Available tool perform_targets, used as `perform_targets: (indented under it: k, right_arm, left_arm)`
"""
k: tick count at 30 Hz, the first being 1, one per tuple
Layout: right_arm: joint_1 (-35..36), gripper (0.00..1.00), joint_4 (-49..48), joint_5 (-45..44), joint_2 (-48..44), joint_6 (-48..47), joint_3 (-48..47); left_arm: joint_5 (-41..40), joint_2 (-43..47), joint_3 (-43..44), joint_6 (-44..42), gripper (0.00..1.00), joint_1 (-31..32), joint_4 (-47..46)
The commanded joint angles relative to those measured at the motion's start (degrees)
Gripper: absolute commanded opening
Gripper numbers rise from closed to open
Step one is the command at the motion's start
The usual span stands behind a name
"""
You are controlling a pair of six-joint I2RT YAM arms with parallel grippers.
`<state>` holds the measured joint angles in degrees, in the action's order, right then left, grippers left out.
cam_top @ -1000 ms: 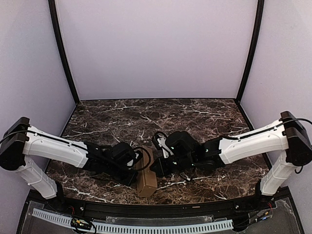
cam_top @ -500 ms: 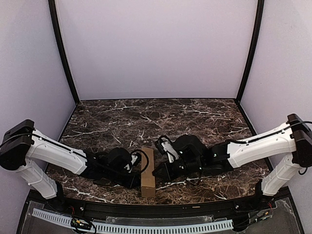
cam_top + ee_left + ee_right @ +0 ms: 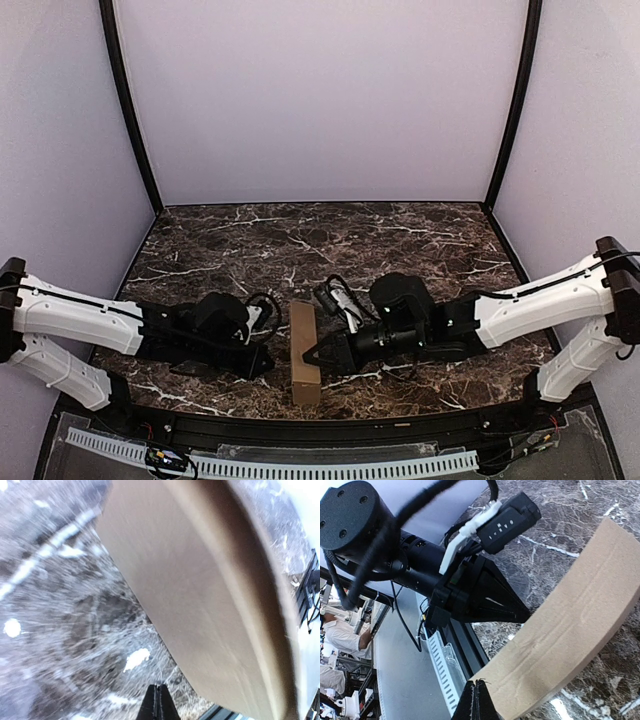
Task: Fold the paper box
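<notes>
The paper box (image 3: 305, 351) is a long, narrow brown carton lying flat on the marble table, its length running from front to back near the front edge. In the left wrist view the paper box (image 3: 210, 605) fills the upper right. My left gripper (image 3: 270, 364) is shut and empty, a small gap left of the carton; its closed fingertips (image 3: 159, 700) hover over bare marble. My right gripper (image 3: 307, 355) is shut too, with its tip over the carton's top. In the right wrist view its tip (image 3: 479, 683) meets the edge of the paper box (image 3: 570, 630). The left gripper (image 3: 485, 600) points in from the carton's left.
The marble table (image 3: 300, 245) stretches behind the carton to the lilac back wall. A black front rail (image 3: 330, 428) and a slotted white cable duct (image 3: 442, 670) run just past the carton's near end. Black cables loop over both wrists.
The left arm has drawn back to the left, off the carton. The right gripper has moved a little toward the front. The carton now lies straighter, front to back.
</notes>
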<state>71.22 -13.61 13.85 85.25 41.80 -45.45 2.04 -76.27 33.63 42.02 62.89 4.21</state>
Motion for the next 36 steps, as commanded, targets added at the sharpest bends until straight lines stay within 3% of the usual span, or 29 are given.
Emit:
perform_targets:
  k: [1, 9, 15, 25, 36]
  right_arm:
    - [0.18, 0.0, -8.51, 5.66, 2.92, 0.1, 0.39]
    - [-0.29, 0.0, -15.67, 13.13, 7.76, 2.23, -0.17]
    - [-0.24, 0.0, -17.37, 15.42, 11.28, 4.38, 0.1]
    - [-1.43, 0.0, -14.83, 15.95, 17.61, 8.72, 0.85]
    - [-1.66, 0.0, -13.75, 14.92, 12.69, 7.14, 1.86]
  left_arm:
    - [-7.32, 7.7, 0.97, -2.98, 0.01, 0.17, 12.69]
    - [-7.85, 14.58, 8.34, -10.56, 0.01, -0.15, 15.0]
    - [-7.15, 13.63, 14.03, -14.12, 0.01, -1.68, 13.98]
    - [-2.42, 10.08, 16.33, -16.04, 0.01, -4.91, 5.68]
    - [2.66, 4.26, 21.6, -17.95, 0.01, -7.41, 2.72]
